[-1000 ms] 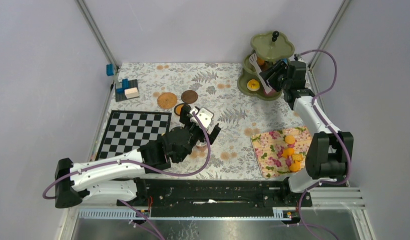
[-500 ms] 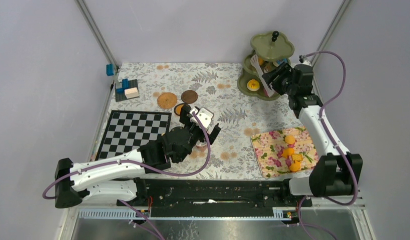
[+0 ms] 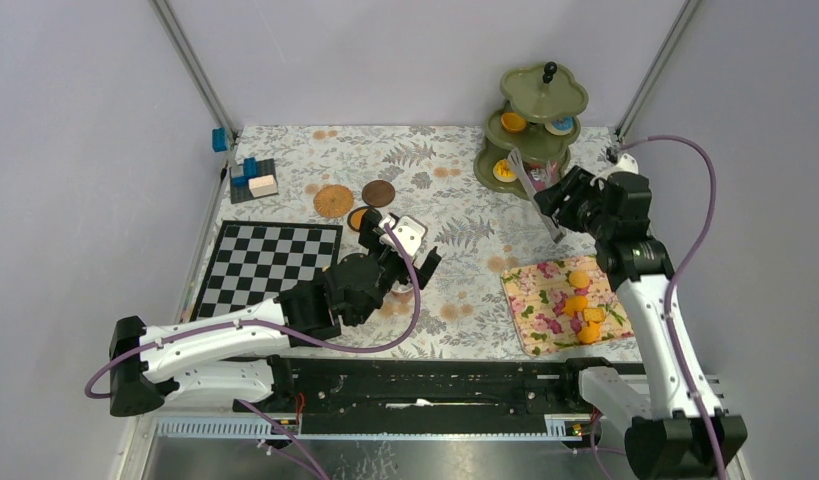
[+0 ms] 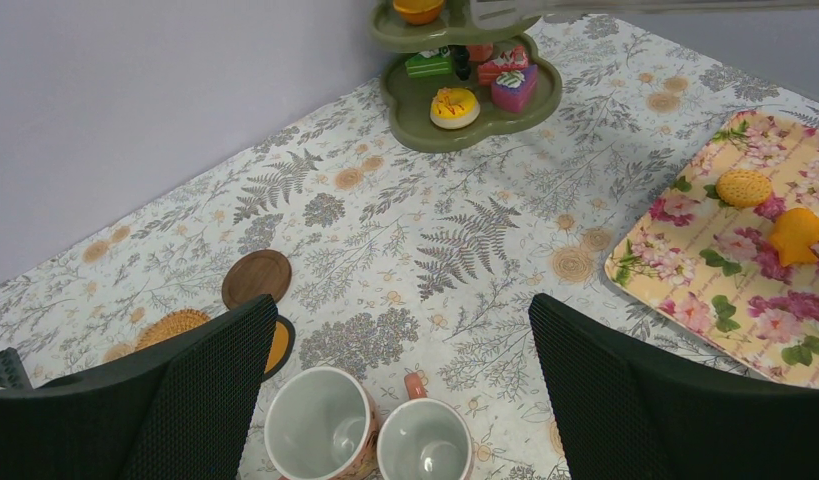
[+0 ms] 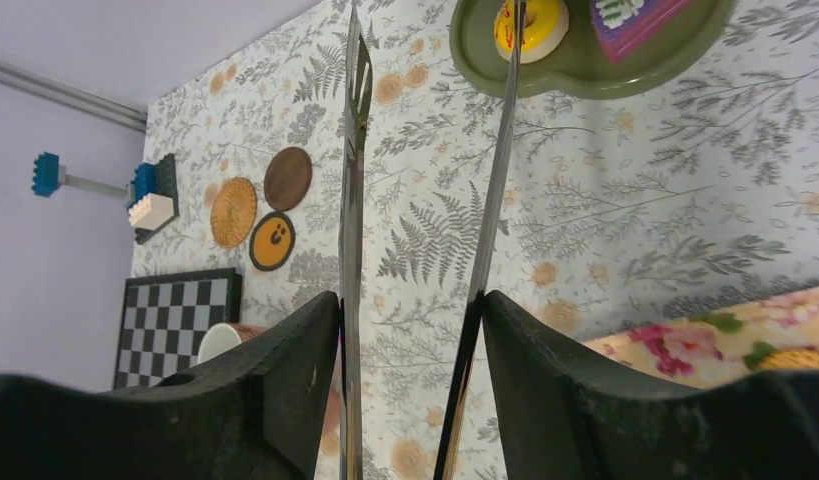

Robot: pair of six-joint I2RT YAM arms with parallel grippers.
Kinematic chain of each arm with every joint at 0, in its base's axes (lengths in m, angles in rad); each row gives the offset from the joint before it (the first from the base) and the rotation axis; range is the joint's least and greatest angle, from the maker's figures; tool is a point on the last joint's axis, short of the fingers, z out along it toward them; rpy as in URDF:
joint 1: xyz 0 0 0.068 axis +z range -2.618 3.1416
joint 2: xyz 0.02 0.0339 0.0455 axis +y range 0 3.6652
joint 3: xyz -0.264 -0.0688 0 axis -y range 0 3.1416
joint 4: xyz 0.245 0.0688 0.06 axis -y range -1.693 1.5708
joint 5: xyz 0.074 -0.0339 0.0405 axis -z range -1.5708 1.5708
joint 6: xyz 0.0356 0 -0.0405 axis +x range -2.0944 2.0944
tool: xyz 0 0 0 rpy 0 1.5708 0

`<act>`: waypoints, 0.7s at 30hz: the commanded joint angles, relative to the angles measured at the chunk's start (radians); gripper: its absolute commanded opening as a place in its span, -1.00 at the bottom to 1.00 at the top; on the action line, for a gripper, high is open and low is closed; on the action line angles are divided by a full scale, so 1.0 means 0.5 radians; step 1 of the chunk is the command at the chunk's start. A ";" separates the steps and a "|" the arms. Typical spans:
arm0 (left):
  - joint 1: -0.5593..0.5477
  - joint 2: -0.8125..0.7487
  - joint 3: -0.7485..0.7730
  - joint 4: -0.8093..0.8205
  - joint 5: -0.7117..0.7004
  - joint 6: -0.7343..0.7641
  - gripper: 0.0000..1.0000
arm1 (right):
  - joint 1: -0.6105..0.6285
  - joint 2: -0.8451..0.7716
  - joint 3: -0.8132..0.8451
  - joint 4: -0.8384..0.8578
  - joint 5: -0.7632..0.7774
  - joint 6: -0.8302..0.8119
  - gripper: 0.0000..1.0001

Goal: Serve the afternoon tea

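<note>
Starting at the near edge, the left gripper (image 4: 402, 310) hangs with its jaws spread wide and nothing between them. Directly below it stand two empty cups, upright and touching: the first mug (image 4: 320, 425) and the second mug (image 4: 425, 445), both on the leaf-print tablecloth (image 4: 465, 230).

To the right, near the right arm's base, lies the floral cloth (image 3: 540, 300) with several orange cookies (image 3: 579, 279) on its right half. To the left lies the chessboard (image 3: 270, 265), flat.

Beyond the mugs are three coasters in a cluster: the woven coaster (image 5: 230, 210), the dark coaster (image 5: 288, 178) and the orange coaster (image 5: 272, 240), which has a face on it.

Farther right, the right gripper (image 5: 410, 305) is clamped on a pair of metal tongs (image 5: 352, 200). The blades stand apart with nothing between them. Their tips reach toward the stand (image 3: 530, 130); contact cannot be told.

The stand is upright at the far right corner. Its lowest tier carries a yellow donut (image 4: 453, 107), a green cake (image 4: 428, 65) and a purple cake (image 4: 513, 88). Its middle tier carries an orange piece (image 3: 512, 122).
</note>
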 commanded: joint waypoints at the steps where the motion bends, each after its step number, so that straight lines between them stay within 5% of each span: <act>1: 0.011 -0.044 -0.005 0.076 0.004 -0.009 0.98 | 0.014 -0.283 -0.038 -0.286 0.118 -0.231 0.22; 7: 0.011 -0.035 0.012 0.057 0.037 -0.036 0.98 | 0.014 -0.639 -0.097 -0.783 0.451 -0.273 0.20; 21: 0.011 -0.017 0.028 0.042 0.056 -0.057 0.98 | 0.014 -0.995 -0.090 -1.742 0.745 0.370 0.19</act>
